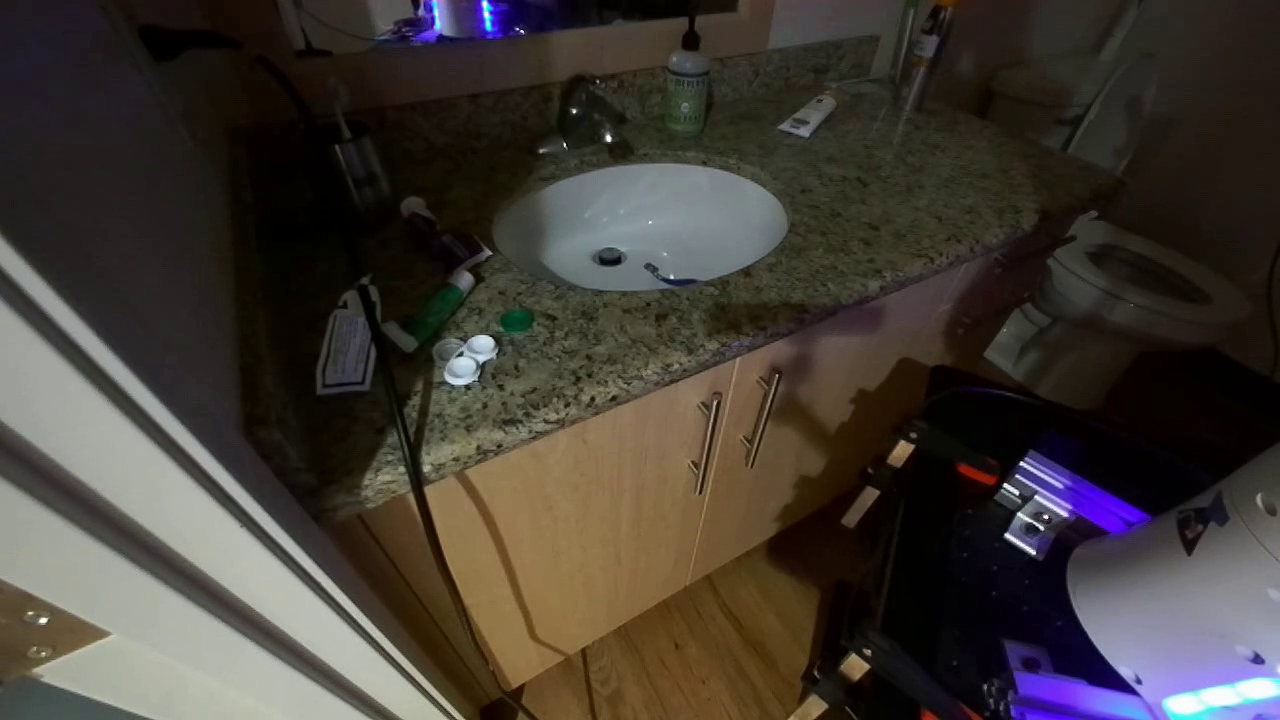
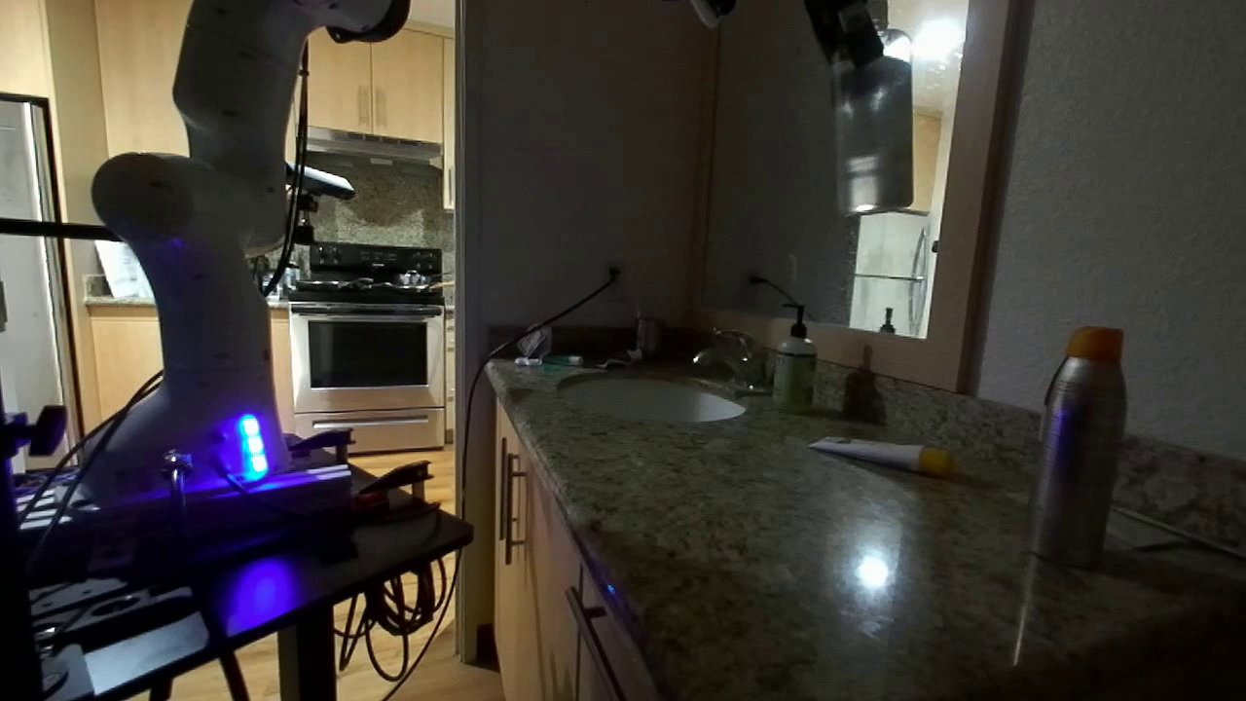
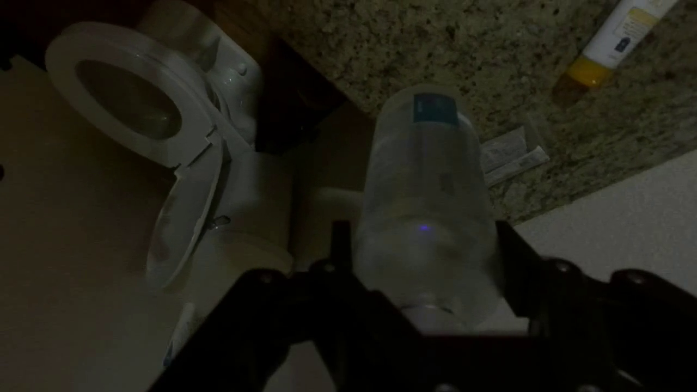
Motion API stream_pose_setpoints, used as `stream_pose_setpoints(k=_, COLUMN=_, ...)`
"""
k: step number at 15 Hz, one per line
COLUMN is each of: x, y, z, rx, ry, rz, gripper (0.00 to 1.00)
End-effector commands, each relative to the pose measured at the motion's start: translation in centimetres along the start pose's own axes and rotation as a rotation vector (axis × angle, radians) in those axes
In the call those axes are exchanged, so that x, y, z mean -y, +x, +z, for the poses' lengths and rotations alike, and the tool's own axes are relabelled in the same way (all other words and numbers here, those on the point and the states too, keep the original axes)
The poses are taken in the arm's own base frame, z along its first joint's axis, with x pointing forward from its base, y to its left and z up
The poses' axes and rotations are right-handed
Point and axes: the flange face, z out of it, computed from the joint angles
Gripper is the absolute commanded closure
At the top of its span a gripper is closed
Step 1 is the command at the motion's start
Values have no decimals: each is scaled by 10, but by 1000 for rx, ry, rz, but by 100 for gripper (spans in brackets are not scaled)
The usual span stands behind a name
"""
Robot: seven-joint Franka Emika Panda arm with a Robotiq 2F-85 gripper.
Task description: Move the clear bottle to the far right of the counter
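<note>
The clear bottle [image 2: 876, 136] is held up in the air, well above the counter [image 2: 740, 545], in an exterior view. It hangs slightly tilted below my gripper [image 2: 861, 39], in front of the mirror. In the wrist view the bottle [image 3: 427, 174] is a translucent cylinder with a blue-green patch at its far end. My gripper [image 3: 419, 239] has one finger on each side of the bottle's near part, shut on it. The counter also shows in the wrist view [image 3: 392, 43] and in an exterior view [image 1: 640, 340]. The bottle and gripper are out of view there.
A silver can [image 2: 1079, 448] with an orange cap stands on the counter's near end. A white tube [image 2: 881, 455] lies beside it. A soap pump bottle [image 2: 795, 370] stands behind the sink [image 1: 640, 220]. The mirror [image 2: 779, 214] and wall border the back. A toilet [image 3: 163, 109] is past the counter's end.
</note>
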Motion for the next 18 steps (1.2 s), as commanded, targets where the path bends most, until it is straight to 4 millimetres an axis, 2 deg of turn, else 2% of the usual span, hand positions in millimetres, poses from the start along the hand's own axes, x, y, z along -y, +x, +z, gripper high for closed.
stream_pose_setpoints(k=1, x=20, y=-18, z=19, rx=10, ry=-74, rz=-45, gripper=62)
stream_pose_setpoints(k=3, x=44, y=-31, z=43, rx=29, ry=-175, rz=-43, gripper=62)
stream_pose_setpoints(k=4, x=67, y=-53, z=50, rx=36, ry=-204, rz=-42, gripper=62)
stream_pose_setpoints(k=7, x=107, y=-80, z=82, rx=79, ry=-330, rz=11, gripper=62)
stream_pose_setpoints(k=8, x=119, y=-88, z=84, rx=93, ry=-324, rz=63, gripper=62)
stream_pose_setpoints(k=9, x=133, y=-97, z=74, rx=148, ry=-250, rz=145, gripper=62)
stream_pose_setpoints(k=10, x=129, y=-88, z=88, rx=107, ry=-284, rz=71, gripper=37)
stream_pose_setpoints(k=12, x=143, y=-96, z=86, rx=134, ry=-265, rz=117, gripper=37)
stream_pose_setpoints(k=15, x=140, y=-94, z=81, rx=133, ry=-258, rz=134, gripper=37)
stream_pose_setpoints(k=16, x=139, y=-94, z=80, rx=133, ry=-258, rz=136, gripper=62)
stream_pose_setpoints(k=17, x=134, y=-94, z=86, rx=147, ry=-263, rz=113, gripper=62)
stream_pose_setpoints(k=18, x=122, y=-98, z=102, rx=151, ry=-275, rz=82, gripper=55)
